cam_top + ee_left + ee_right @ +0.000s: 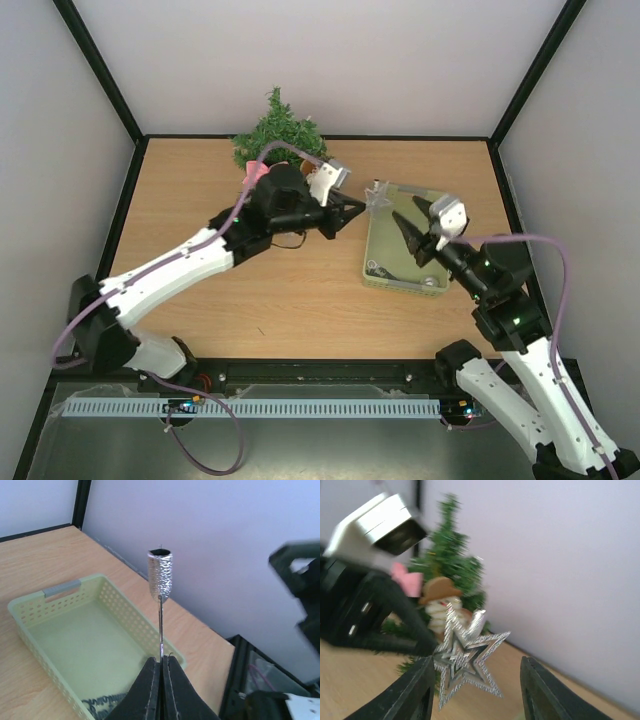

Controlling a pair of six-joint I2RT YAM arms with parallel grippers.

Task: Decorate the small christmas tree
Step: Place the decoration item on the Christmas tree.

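Note:
The small christmas tree (277,133) stands at the back edge of the table, bushy and dark green. It carries a pink bow (406,579) and a snowman figure with a brown hat (440,605). My left gripper (355,207) is shut on a silver star ornament (378,198), held in the air right of the tree, over the basket's far left corner. The left wrist view shows the star (160,575) edge-on above the closed left gripper (161,665). My right gripper (477,690) is open, its fingers pointing toward the star (465,655) but still short of it.
A pale green perforated basket (372,255) lies right of centre with a few silvery ornaments (380,268) in its near end. The right gripper (418,228) hangs over this basket. Walls close the table at the back and sides.

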